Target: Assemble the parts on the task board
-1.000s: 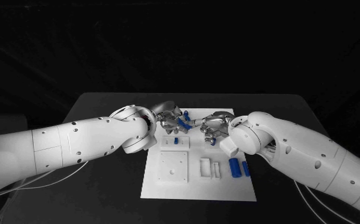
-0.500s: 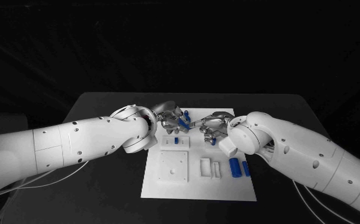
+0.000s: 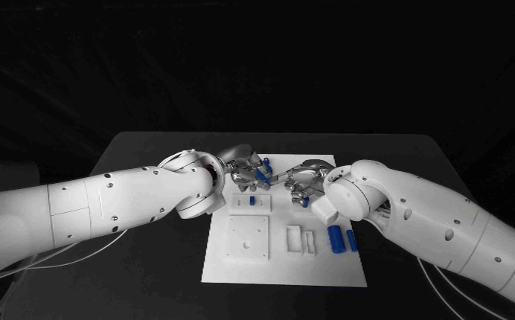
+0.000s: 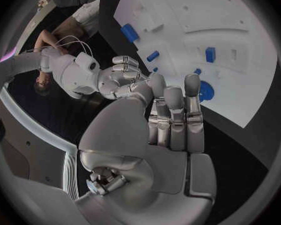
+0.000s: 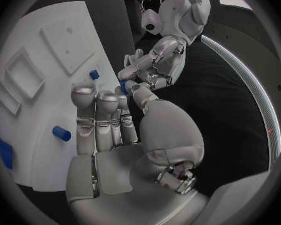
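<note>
The white task board (image 3: pixel 284 264) lies in the middle of the table. Over its far end my two hands meet. My left hand (image 5: pixel 106 122) pinches a small blue part (image 5: pixel 123 87) (image 3: pixel 261 177) between thumb and a fingertip. Close against it is my right hand, fingers curled with nothing in the palm. A round blue part (image 4: pixel 205 91) stands on the board beside my left hand's fingertips. A blue peg (image 3: pixel 251 201) sits in a white block. Two blue cylinders (image 3: pixel 334 239) lie near the board's right edge.
A white square plate (image 3: pixel 248 237) and white slotted blocks (image 3: pixel 301 240) sit on the board's near half. More blue pieces (image 4: pixel 129 33) lie on the board. Black table (image 3: pixel 150 275) surrounds it on both sides.
</note>
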Tool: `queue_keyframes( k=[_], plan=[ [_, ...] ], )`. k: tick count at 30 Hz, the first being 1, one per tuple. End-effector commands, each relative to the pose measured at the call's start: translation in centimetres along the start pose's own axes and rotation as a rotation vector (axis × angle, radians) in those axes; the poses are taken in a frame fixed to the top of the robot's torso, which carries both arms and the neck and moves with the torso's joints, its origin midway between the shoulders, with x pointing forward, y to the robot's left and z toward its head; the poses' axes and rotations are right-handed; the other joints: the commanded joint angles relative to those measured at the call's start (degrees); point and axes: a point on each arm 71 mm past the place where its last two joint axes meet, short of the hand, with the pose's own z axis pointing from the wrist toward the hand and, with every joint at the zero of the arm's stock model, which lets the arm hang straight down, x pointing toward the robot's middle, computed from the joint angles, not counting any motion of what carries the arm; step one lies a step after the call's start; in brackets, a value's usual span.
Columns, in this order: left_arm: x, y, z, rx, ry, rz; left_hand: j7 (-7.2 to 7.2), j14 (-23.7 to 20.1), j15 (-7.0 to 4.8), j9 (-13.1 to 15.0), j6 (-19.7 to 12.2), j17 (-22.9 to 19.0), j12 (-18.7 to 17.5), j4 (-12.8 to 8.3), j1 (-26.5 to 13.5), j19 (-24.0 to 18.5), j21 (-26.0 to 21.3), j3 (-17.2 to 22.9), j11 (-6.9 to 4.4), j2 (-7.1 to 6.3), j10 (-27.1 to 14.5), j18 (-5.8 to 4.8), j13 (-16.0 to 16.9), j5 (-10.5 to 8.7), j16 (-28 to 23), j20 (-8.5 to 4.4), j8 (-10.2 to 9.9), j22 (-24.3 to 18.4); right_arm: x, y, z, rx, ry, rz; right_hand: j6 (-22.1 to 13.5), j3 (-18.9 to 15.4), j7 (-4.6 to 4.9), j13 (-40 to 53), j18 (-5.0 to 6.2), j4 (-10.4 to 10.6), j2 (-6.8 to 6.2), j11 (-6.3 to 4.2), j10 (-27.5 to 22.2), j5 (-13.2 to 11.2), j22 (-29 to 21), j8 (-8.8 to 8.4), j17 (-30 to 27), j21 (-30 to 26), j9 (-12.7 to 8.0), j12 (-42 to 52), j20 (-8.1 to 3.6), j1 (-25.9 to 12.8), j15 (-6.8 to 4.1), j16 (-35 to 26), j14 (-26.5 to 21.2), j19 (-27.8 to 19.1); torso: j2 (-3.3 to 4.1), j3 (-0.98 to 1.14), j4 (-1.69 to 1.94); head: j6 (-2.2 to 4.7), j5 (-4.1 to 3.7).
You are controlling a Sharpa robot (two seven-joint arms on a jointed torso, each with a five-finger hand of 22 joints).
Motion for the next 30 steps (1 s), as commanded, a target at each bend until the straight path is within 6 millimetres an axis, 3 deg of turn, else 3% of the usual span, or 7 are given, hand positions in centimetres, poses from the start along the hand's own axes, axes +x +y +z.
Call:
queue_keyframes(
  k=[1,7,16,20,26,30],
  plan=[
    [0.16,-0.38,0.06,0.013,0.015,0.004,0.21,0.01,-0.20,0.28,0.48,-0.05,0.22,0.11,0.16,-0.22,0.28,0.14,-0.44,0.68,-0.15,0.74,-0.05,0.13,0.20,-0.30,0.21,1.10,0.25,0.28,0.08,-0.025,-0.006,-0.005,0.66,2.25,-0.01,0.33,-0.91,-0.58,0.63,-0.46,0.43,-0.69,5.07,0.19,0.21,0.52,0.14,0.52,-0.55,-0.08,-0.41,0.51,0.04,1.66,0.01,0.01,0.00,-0.08,-0.01],
    [0.24,-0.43,0.09,0.018,0.025,0.006,0.16,-0.05,-0.20,0.31,0.63,-0.08,0.21,0.10,0.16,-0.29,0.30,0.00,-0.44,0.58,-0.19,0.72,-0.06,-0.01,0.21,-0.29,0.25,1.09,0.01,0.36,0.15,-0.044,-0.036,0.009,2.93,6.40,-0.48,1.98,-1.25,-2.01,-0.01,-0.89,2.85,0.51,5.22,0.23,0.78,1.76,0.35,1.33,-0.81,-0.59,-0.62,0.88,0.16,1.59,0.00,0.00,-0.06,-0.05,-0.04],
    [0.21,-0.45,0.11,0.021,0.022,0.002,0.20,-0.07,-0.19,0.26,0.48,-0.10,0.19,0.13,0.18,-0.30,0.30,-0.13,-0.41,0.47,-0.19,0.71,-0.08,-0.09,0.20,-0.29,0.16,1.08,0.00,0.23,0.19,-0.049,-0.029,0.002,3.80,6.85,-0.69,2.94,-1.39,-2.59,-0.01,-1.10,3.89,0.39,5.23,0.23,1.00,2.32,0.28,1.24,-0.94,-0.69,-0.73,0.86,0.20,1.40,0.01,-0.01,0.01,-0.09,-0.12],
    [0.12,-0.39,0.09,0.021,0.014,-0.005,0.75,-0.09,-0.06,-0.08,-1.50,-0.20,0.11,0.31,0.02,-0.29,0.24,-0.26,-0.18,-0.02,-0.20,0.74,-0.13,-0.23,0.03,-0.23,-0.04,1.03,-0.04,0.15,0.18,-0.051,-0.029,-0.001,3.91,7.07,-0.71,3.15,-1.40,-2.84,0.11,-1.12,4.02,-0.08,5.22,0.23,1.06,2.43,0.26,1.11,-0.96,-0.73,-0.75,0.85,0.23,1.35,0.00,0.00,0.06,-0.14,-0.16],
    [-0.04,-0.22,0.05,0.019,0.005,-0.017,1.83,-0.01,0.26,-0.26,-6.41,-0.37,0.00,1.49,-1.16,-0.22,-0.33,-1.30,0.16,-3.73,-0.12,0.87,-0.19,-0.62,-0.31,0.15,0.00,0.79,-0.23,0.08,0.11,-0.059,-0.034,-0.001,4.00,7.29,-0.72,3.41,-1.39,-3.09,0.17,-1.13,4.13,-0.30,5.19,0.23,1.07,2.44,0.25,1.00,-0.98,-0.86,-0.76,0.76,0.23,1.28,-0.01,0.01,0.00,-0.11,-0.16],
    [-0.19,0.02,-0.04,0.021,0.006,-0.027,1.95,-0.29,0.38,-0.22,-8.83,-0.39,-0.61,4.11,-1.82,-0.07,-1.45,-2.49,0.24,-7.93,0.19,0.75,-0.89,0.17,-0.65,0.33,0.12,0.52,-0.46,-0.02,0.03,-0.062,-0.035,-0.002,4.12,7.28,-0.75,3.51,-1.40,-3.20,0.16,-1.14,4.23,-0.32,5.19,0.22,1.07,2.49,0.25,0.94,-0.97,-0.92,-0.77,0.73,0.25,1.27,0.02,0.01,-0.01,-0.14,-0.16]
  ],
)
